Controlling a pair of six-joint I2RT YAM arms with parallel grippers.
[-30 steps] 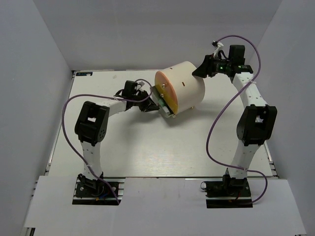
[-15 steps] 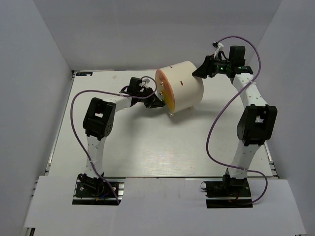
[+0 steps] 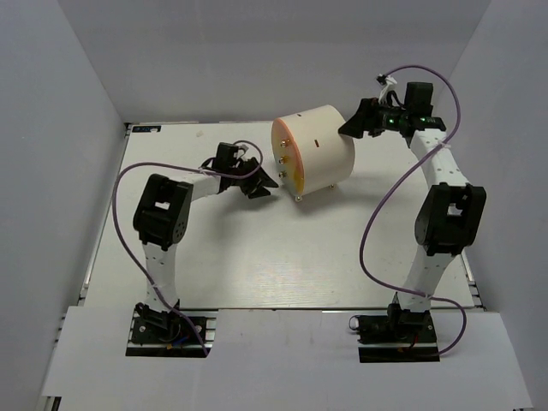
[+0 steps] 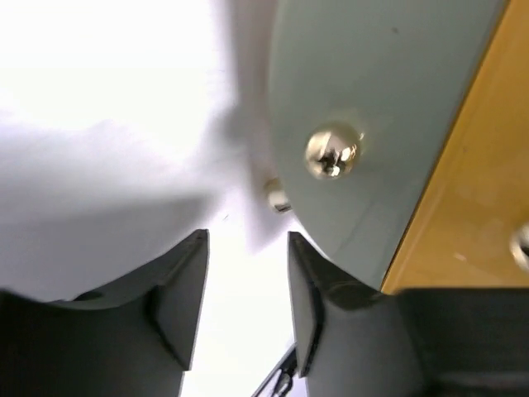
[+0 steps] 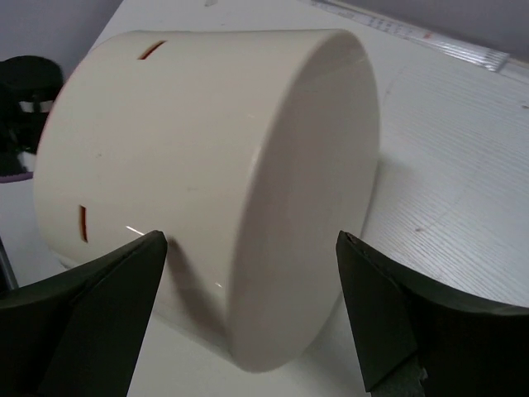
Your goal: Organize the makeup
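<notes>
No makeup shows in any view. A big cream drum (image 3: pixel 321 145) lies on its side at the back of the table, its orange face (image 3: pixel 289 167) turned left. My left gripper (image 3: pixel 267 184) hovers just left of that face, open and empty. In the left wrist view the gripper (image 4: pixel 246 273) has only bright table between its fingers, with a grey-green drawer front (image 4: pixel 372 83), its gold knob (image 4: pixel 332 151) and the orange face (image 4: pixel 475 190) close ahead. My right gripper (image 3: pixel 347 130) stands wide open behind the drum's rear end (image 5: pixel 207 124), its fingers apart from it.
The white table (image 3: pixel 257 257) is boxed in by grey walls on the left, back and right. Purple cables loop beside both arms. Small gold feet (image 3: pixel 297 199) poke out under the drum. The left arm (image 5: pixel 29 99) shows beyond the drum in the right wrist view.
A drawer that stuck out of the orange face is now shut flush. My left gripper has opened and backed off to the left. My right gripper has opened wider at the drum's rear.
</notes>
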